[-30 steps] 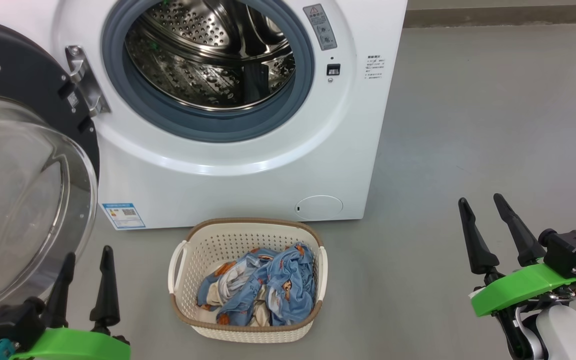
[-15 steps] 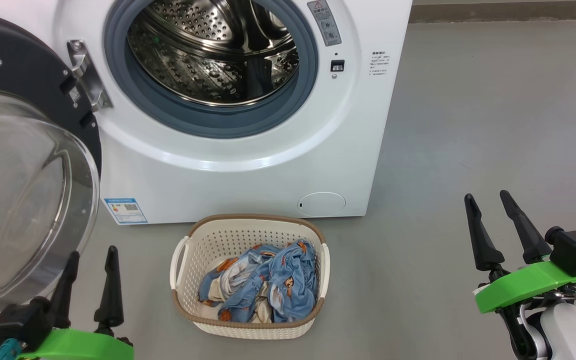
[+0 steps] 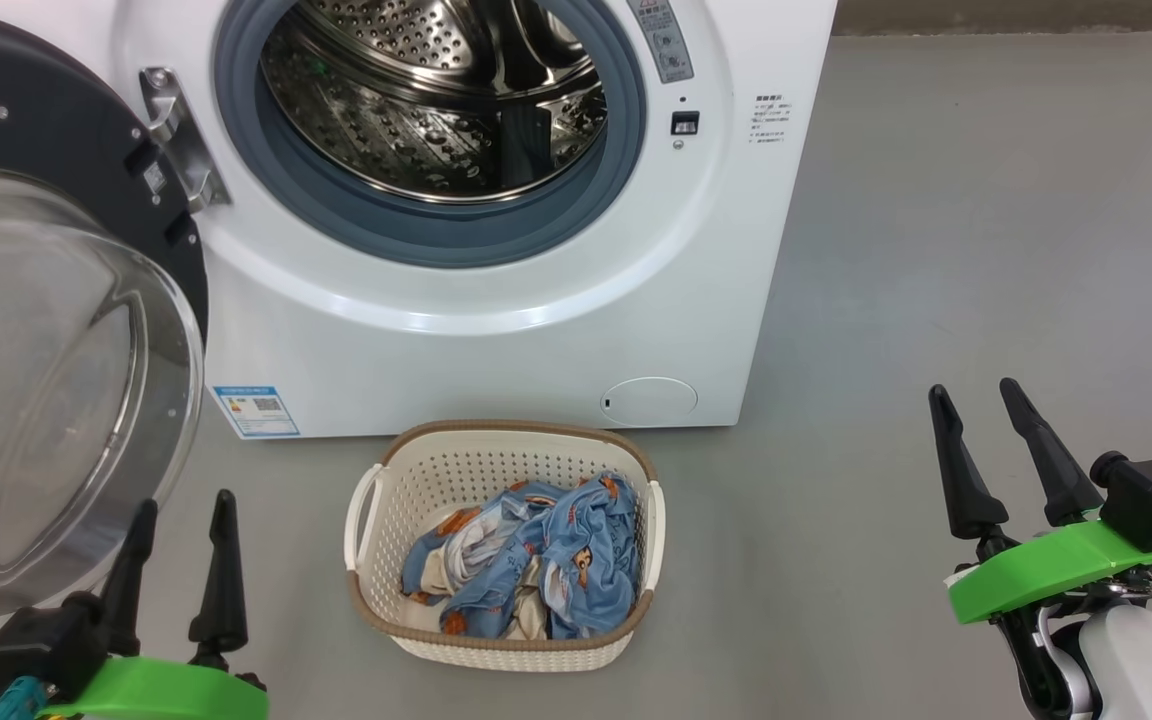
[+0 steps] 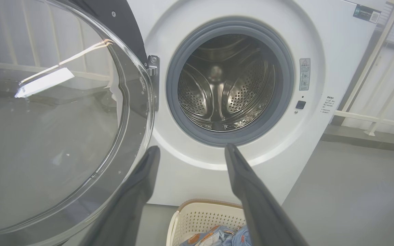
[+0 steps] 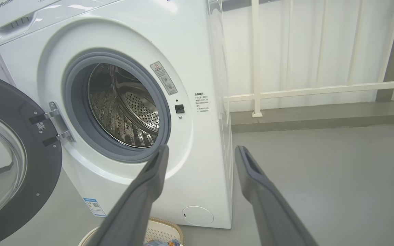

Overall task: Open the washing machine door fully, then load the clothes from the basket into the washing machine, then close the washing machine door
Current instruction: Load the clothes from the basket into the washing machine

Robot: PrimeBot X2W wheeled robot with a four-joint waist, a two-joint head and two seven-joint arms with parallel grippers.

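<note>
Because the door (image 3: 46, 380) hangs swung wide at the left, the drum (image 3: 436, 100) of the washing machine (image 3: 496, 330) gapes free for loading. The clothes (image 3: 536, 560) lie heaped in the basket (image 3: 516, 432), set on the floor just in front of the machine, probably for a short lift. The left claw (image 3: 186, 502) and right claw (image 3: 974, 388) hover spread and empty, one on each side of the basket.

Head view high, looking down on basket (image 3: 456, 485) and washing machine (image 3: 496, 350), 2 wrist views lower, both facing drum (image 4: 227, 89)
</note>
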